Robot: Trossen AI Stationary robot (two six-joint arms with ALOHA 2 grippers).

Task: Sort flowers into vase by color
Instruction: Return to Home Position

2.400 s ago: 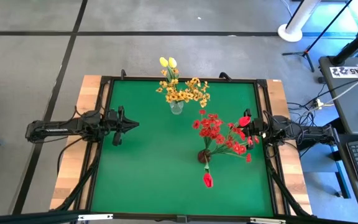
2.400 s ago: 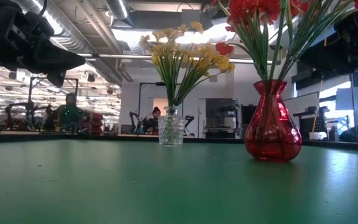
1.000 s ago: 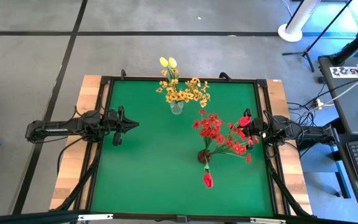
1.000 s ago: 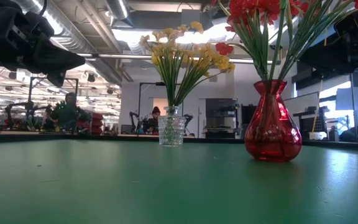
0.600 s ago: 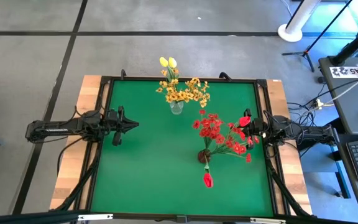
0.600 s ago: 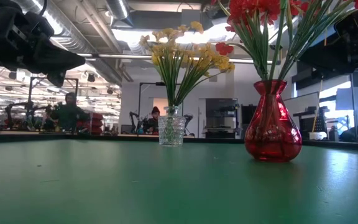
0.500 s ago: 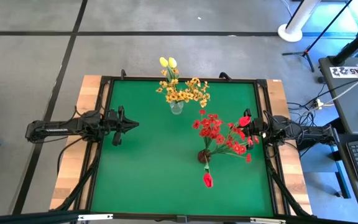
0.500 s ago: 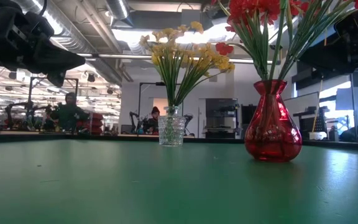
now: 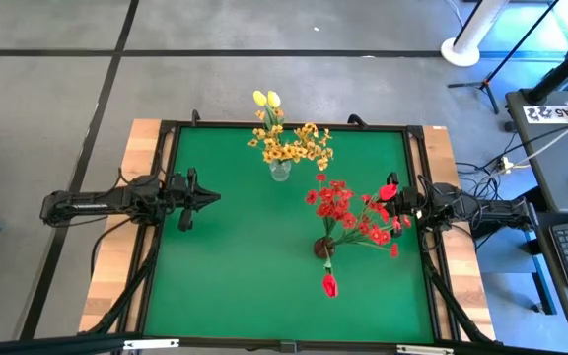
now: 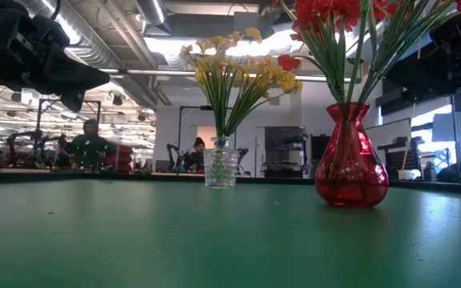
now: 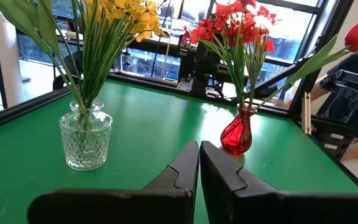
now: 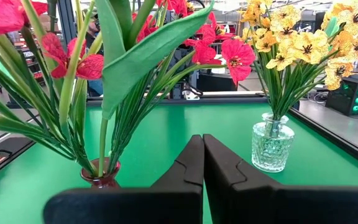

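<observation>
Yellow flowers (image 9: pixel 289 138) stand with their stems in a clear glass vase (image 9: pixel 280 170) near the table's far edge. Red flowers (image 9: pixel 355 215) stand in a red glass vase (image 10: pixel 350 160) right of the middle; one red tulip (image 9: pixel 329 285) leans toward the near edge. My left gripper (image 9: pixel 213 197) hangs shut over the table's left edge, pointing level toward the right. My right gripper (image 9: pixel 402 209) hangs shut over the right edge, pointing left, close to the red blooms. Neither holds anything.
The green mat (image 9: pixel 235 266) lies inside a black frame (image 9: pixel 166 148). Bare mat spreads over the left and near parts. Beyond the far edge the low view shows a workshop with people (image 10: pixel 90 144) at benches.
</observation>
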